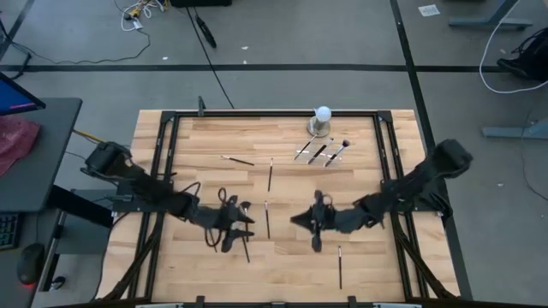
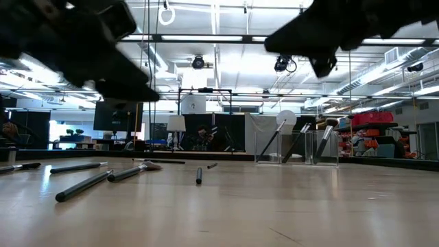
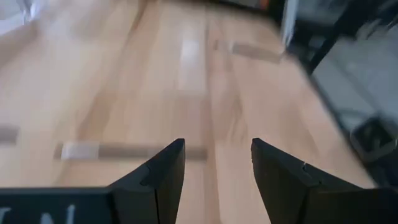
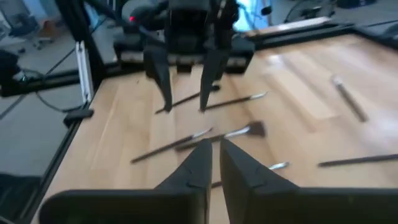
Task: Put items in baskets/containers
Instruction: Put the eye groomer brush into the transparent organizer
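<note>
Several thin dark makeup brushes lie flat on the wooden table: one (image 1: 238, 160) at the far left, one (image 1: 271, 174) beside it, one (image 1: 266, 218) between my grippers and one (image 1: 339, 267) near the front. A clear tray (image 2: 296, 147) at the far right holds three brushes (image 1: 324, 152) that lean on its walls. My left gripper (image 3: 217, 149) hovers open over a brush (image 1: 246, 244). My right gripper (image 4: 214, 146) hangs shut at mid-table (image 1: 310, 224) with nothing in it, facing the left one (image 4: 186, 81).
A white ball on a grey round base (image 1: 322, 117) stands at the far edge behind the tray. A black metal frame (image 1: 257, 114) runs round the table top. Bare wood lies at the near left and near right.
</note>
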Controlling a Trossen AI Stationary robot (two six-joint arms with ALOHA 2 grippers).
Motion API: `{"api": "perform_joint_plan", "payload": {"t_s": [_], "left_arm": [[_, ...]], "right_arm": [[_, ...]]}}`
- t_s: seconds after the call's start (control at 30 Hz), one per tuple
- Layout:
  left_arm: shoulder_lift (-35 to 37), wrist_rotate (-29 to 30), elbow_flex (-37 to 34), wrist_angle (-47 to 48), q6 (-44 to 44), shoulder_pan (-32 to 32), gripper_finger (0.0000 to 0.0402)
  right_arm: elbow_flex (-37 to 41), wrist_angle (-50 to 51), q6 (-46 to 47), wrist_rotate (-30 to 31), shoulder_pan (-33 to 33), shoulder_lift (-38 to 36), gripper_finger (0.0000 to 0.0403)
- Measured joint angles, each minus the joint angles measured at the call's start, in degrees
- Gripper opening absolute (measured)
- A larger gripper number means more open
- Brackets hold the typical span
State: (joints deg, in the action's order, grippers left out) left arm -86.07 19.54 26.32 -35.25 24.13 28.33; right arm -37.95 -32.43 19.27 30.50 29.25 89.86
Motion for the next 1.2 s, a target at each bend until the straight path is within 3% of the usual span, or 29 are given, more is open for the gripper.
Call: {"api": "perform_joint_plan", "payload": {"t_s": [0.23, 0.33, 0.47, 0.63, 0.73, 0.83, 0.93, 1.2], "left_arm": [[5.6, 3.8, 10.6, 43.3, 18.8, 7.9, 0.0186], [5.4, 3.7, 14.7, 61.4, 32.0, 11.8, 0.0186], [5.0, 3.2, 16.3, 75.5, 52.4, 18.2, 0.0186], [4.6, 9.0, 16.4, 79.5, 74.4, 27.3, 0.0186], [3.4, 14.5, 16.4, 78.9, 81.7, 31.0, 0.0186], [1.3, 16.7, 16.4, 79.1, 86.1, 32.5, 0.0187], [-1.5, 15.2, 16.4, 79.1, 88.7, 31.9, 0.02], [-8.9, 13.6, 16.4, 79.0, 92.5, 28.6, 0.0269]], "right_arm": [[0.0, -11.5, 3.0, 0.2, 0.2, 10.9, 0.0021], [0.0, -14.5, 2.7, 0.2, 0.2, 13.4, 0.0021], [-0.1, -17.5, 2.5, 0.6, 0.0, 15.4, 0.0021], [-0.1, -17.9, 2.5, 0.7, -0.7, 15.8, 0.0021], [-0.1, -18.2, 2.3, 0.8, -1.1, 15.8, 0.0021], [-0.1, -18.1, 2.3, 1.8, -1.5, 15.8, 0.0021], [-0.1, -18.2, 2.4, 2.1, -2.0, 15.8, 0.0021], [-0.1, -18.3, 2.7, 2.1, -3.1, 15.8, 0.0021]]}}
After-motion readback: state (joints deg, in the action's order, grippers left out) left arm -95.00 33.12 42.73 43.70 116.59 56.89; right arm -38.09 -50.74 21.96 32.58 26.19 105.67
